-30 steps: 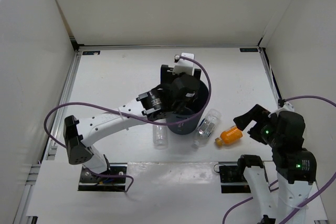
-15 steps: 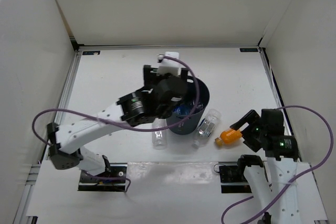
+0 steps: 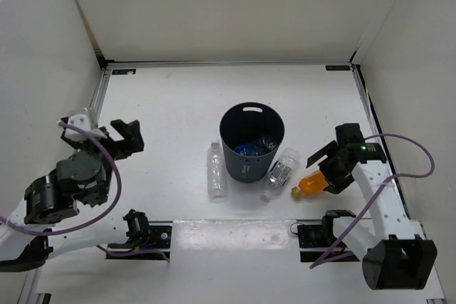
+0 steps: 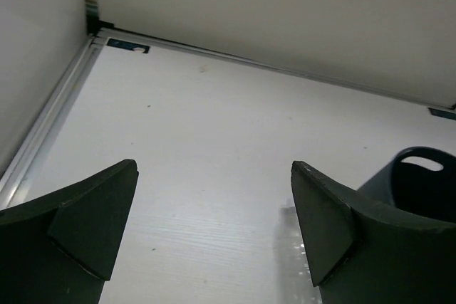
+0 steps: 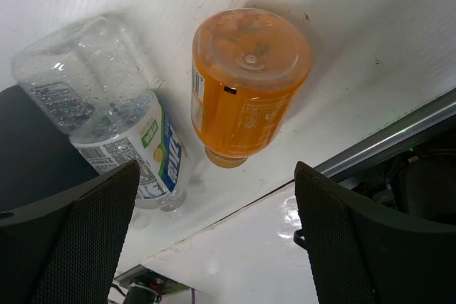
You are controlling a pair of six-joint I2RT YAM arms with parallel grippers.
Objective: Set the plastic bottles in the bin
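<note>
The dark grey bin (image 3: 239,163) stands mid-table, its rim also in the left wrist view (image 4: 419,169). A bottle with a blue label (image 3: 251,149) lies inside it. One clear bottle (image 3: 216,171) lies left of the bin, and it shows faintly beside the right finger in the left wrist view (image 4: 291,247). Another clear bottle (image 3: 280,174) (image 5: 107,108) leans at the bin's right, and the short orange bottle (image 3: 311,184) (image 5: 246,83) lies beside it. My right gripper (image 3: 324,171) (image 5: 214,236) is open just over the orange bottle's base, holding nothing. My left gripper (image 3: 135,139) (image 4: 214,226) is open and empty far left.
White walls enclose the table on three sides. A glossy white strip (image 5: 285,247) and the arms' mounts (image 3: 317,233) run along the near edge, close to the orange bottle. The bin's dark wall (image 5: 28,140) shows at the left of the right wrist view.
My left arm has drawn back from above the bin to the far left, jaws open; the blue-labelled bottle now lies in the bin. My right gripper has moved in over the orange bottle.
</note>
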